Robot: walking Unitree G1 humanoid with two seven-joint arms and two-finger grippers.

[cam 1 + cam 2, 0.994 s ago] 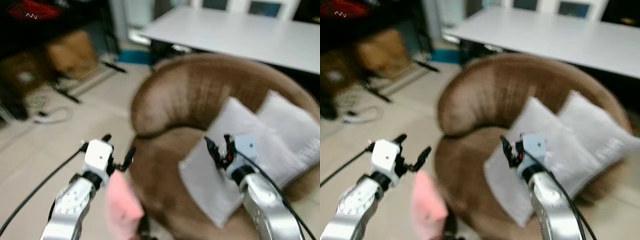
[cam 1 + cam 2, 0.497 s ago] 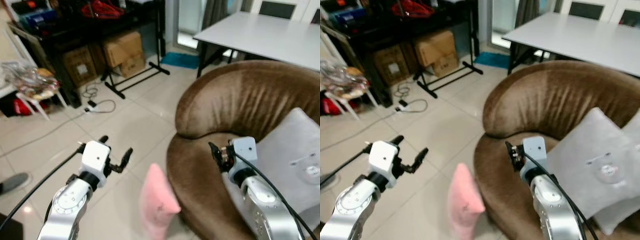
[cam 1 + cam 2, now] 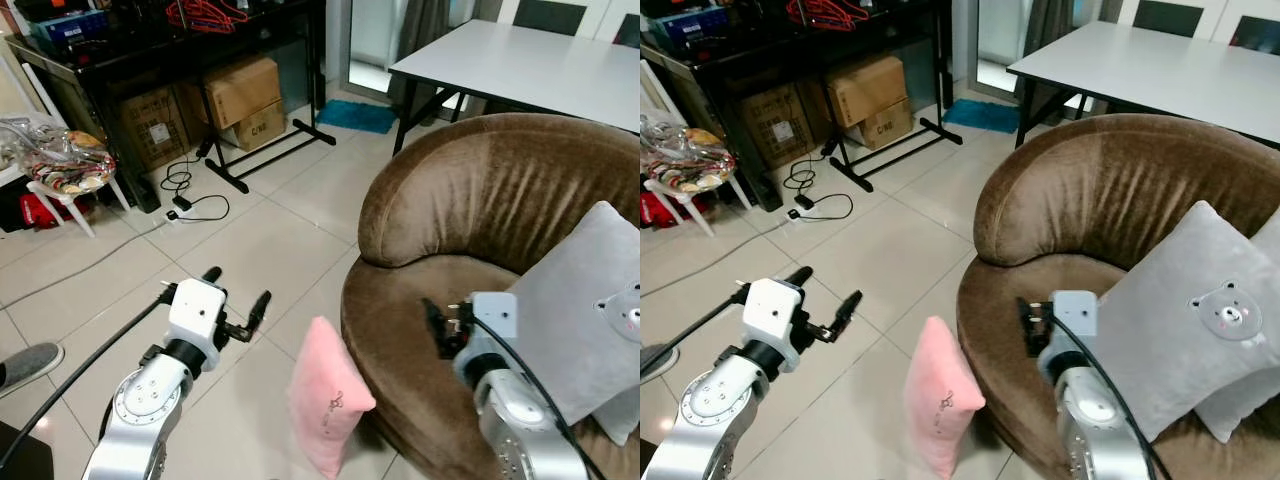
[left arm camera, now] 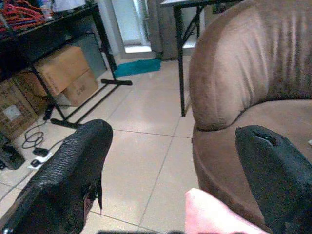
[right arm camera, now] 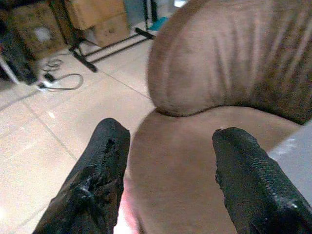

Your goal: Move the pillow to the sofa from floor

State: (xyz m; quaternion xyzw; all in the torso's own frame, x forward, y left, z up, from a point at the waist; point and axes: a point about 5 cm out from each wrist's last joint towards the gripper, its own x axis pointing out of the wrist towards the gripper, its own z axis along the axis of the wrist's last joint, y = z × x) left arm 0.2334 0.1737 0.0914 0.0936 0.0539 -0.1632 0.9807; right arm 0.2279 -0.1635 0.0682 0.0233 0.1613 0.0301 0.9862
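The pink pillow stands on edge on the tiled floor at the lower centre of the frame, its long axis near vertical and leaning slightly. Its right side sits just beside the front of the brown sofa; whether the two touch cannot be determined.

The pillow lies between the two arms. The left tool is at the lower left of the frame, above and to the left of the pillow's top corner, near it but apart. The right tool is at the lower centre-right, over the sofa seat, with the pillow below it and to its left. Judged from the head views, the left tool has the clearer path: open floor lies between it and the pillow, whereas the sofa edge lies between the right tool and the pillow.

Left tool state: released, fingers spread wide, holding nothing. In the left wrist view the pink pillow corner appears between and beyond the two fingers, but only at the lower edge, so the tool points over and to the left of the target.

Right tool state: released, fingers spread, holding and touching nothing. It faces the sofa seat and backrest.

A grey pillow with a bear face already rests on the sofa at the right of the frame.
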